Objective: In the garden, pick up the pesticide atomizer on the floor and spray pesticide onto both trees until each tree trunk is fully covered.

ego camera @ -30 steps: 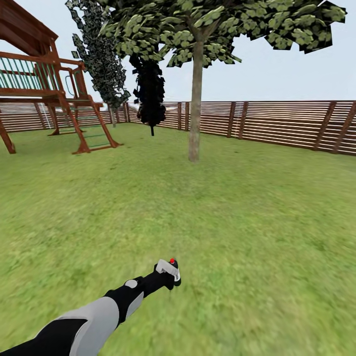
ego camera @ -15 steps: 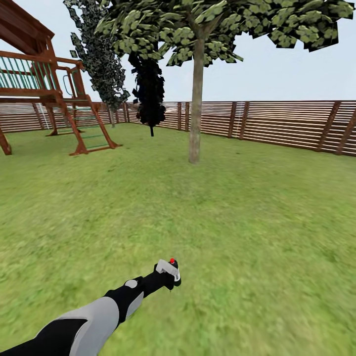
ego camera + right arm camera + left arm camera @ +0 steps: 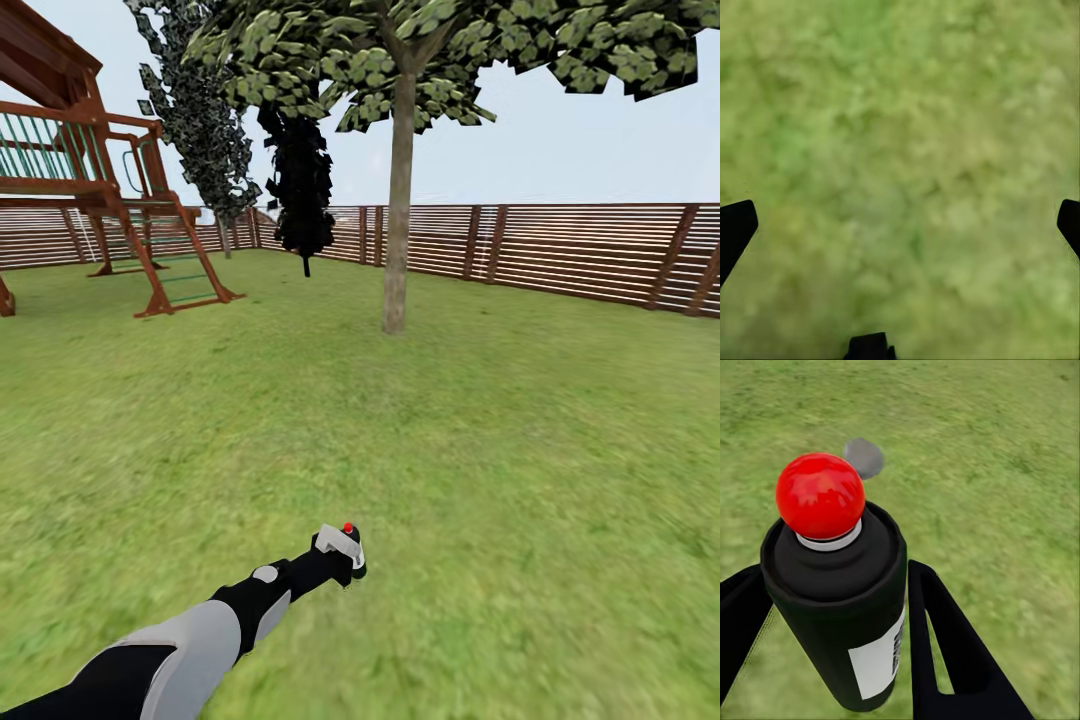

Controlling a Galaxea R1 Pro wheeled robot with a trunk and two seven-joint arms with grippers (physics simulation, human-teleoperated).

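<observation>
The left gripper is squeezed tight around the pesticide atomizer, low and near over the grass. The right gripper hangs wide open above grass. The tree trunk stands far ahead. Roll closer first, keep the can upright, then aim its red button side at the bark.

Reddish-brown wooden playset with green rungs at upper left of the frame, two dark narrow conifers beside it, brown horizontal-slat wooden fence across the middle right, pale blue sky above, small grey round piece beside the can's red top
</observation>
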